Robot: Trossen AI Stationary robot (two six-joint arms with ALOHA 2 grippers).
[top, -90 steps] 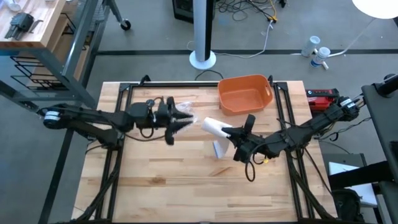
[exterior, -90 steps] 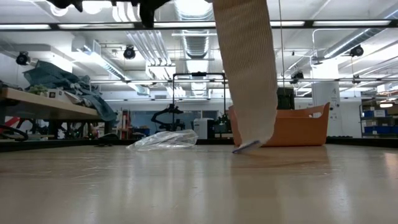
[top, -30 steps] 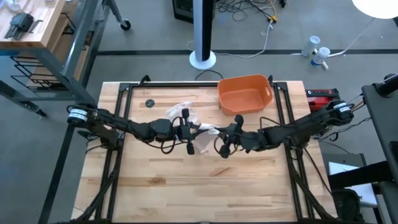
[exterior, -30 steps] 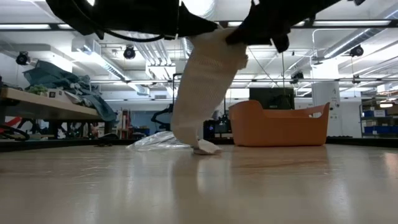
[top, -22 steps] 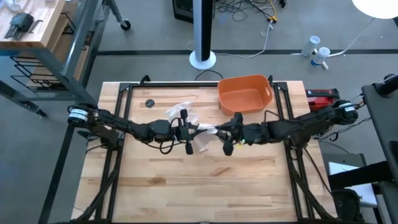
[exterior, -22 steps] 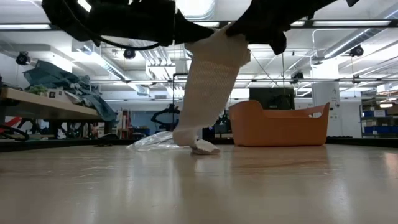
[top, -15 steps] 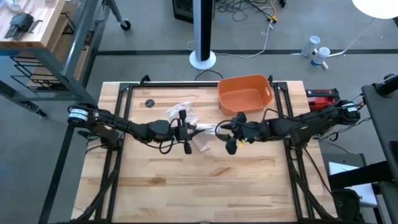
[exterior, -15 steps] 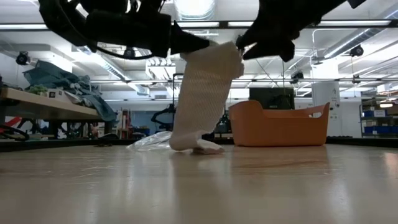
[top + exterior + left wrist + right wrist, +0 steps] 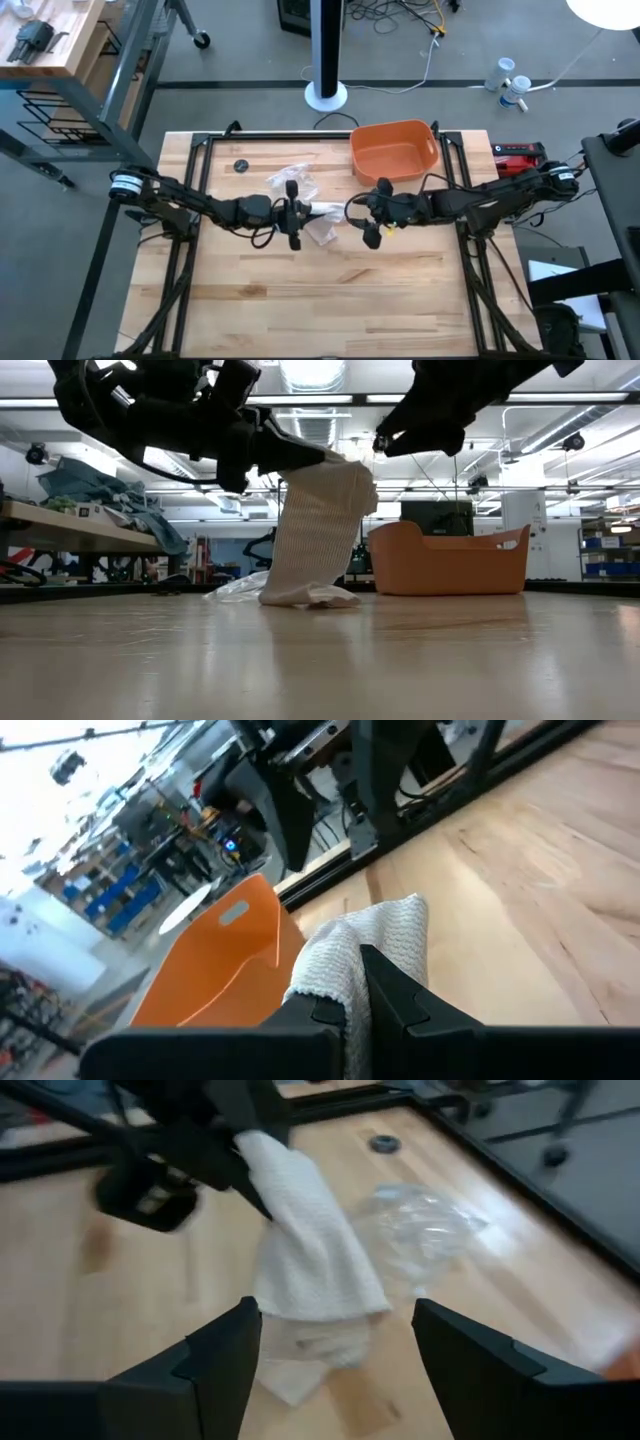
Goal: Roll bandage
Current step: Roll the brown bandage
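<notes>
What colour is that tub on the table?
The tub is orange, plainest in the low view.

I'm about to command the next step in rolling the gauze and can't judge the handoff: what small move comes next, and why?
Probably bring the open right end effector in to the left one and close it on the held top end of the off-white gauze bandage strip. The left alone pinches the strip's top edge; the right end effector is open and clear, and the strip's lower end already bunches on the table.

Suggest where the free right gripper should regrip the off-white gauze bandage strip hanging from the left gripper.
Probably the held top end of the off-white gauze bandage strip, beside the left gripper, which pinches its top edge. The strip drapes down, its lower end folded on the wooden table. The right gripper has open jaws beside it, so come in level across the strip's flat width.
</notes>
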